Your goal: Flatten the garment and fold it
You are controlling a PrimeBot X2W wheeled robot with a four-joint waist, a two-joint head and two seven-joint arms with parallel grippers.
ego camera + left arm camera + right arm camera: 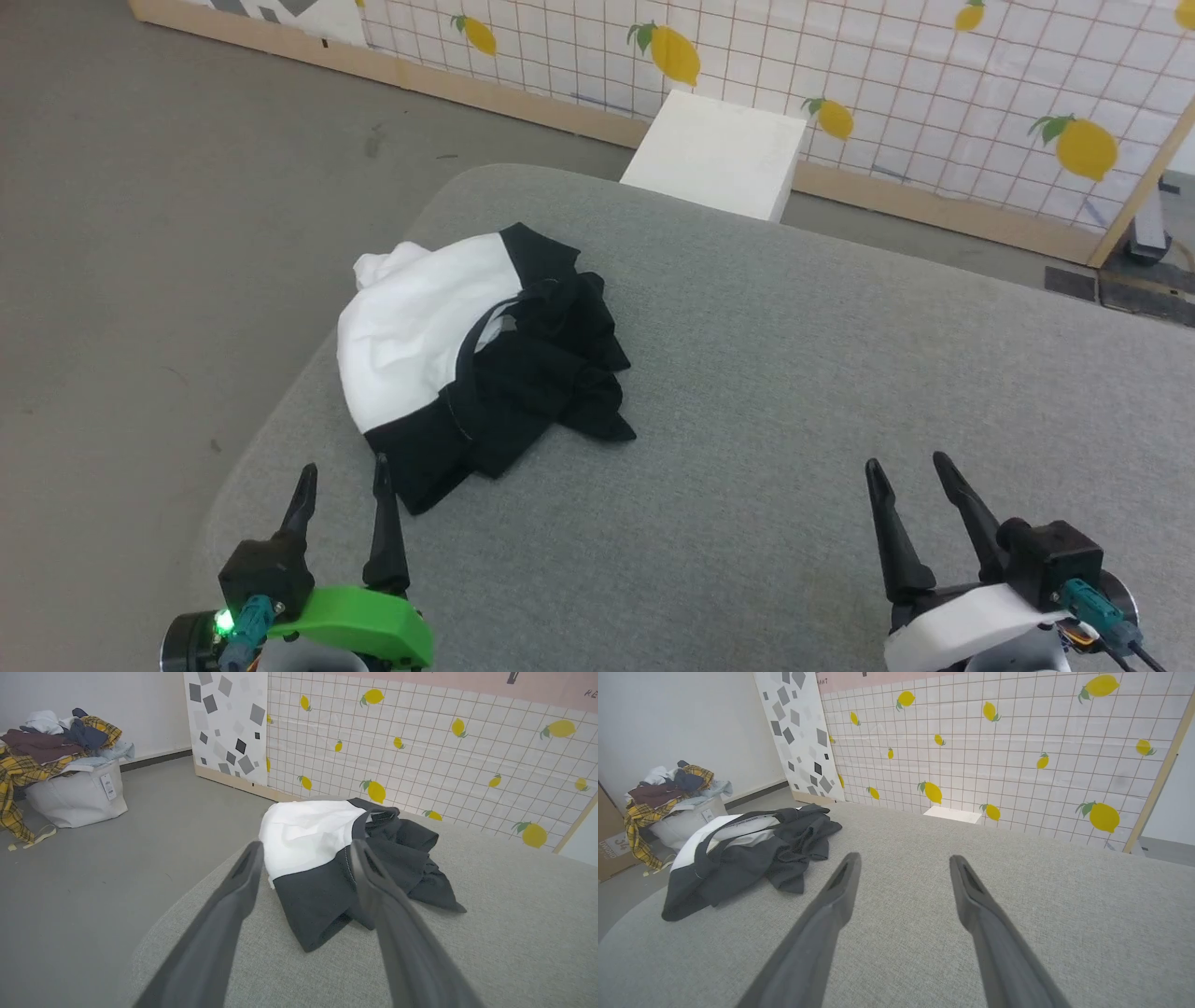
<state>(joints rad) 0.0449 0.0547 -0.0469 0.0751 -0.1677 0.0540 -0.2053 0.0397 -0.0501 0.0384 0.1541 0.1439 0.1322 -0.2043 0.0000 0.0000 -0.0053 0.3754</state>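
Grey soft tabletop [794, 373] spreads out before a wall with lemons [934, 84]. The left gripper [344, 464] is wide open and holds nothing. The garment [420, 327] lies bunched up just past its tips, near the tabletop's left edge. The right gripper [904, 457] is open too, well apart from the garment.

Soft matt cloth garment [420, 327] — on coarse woven grey tabletop [794, 373].
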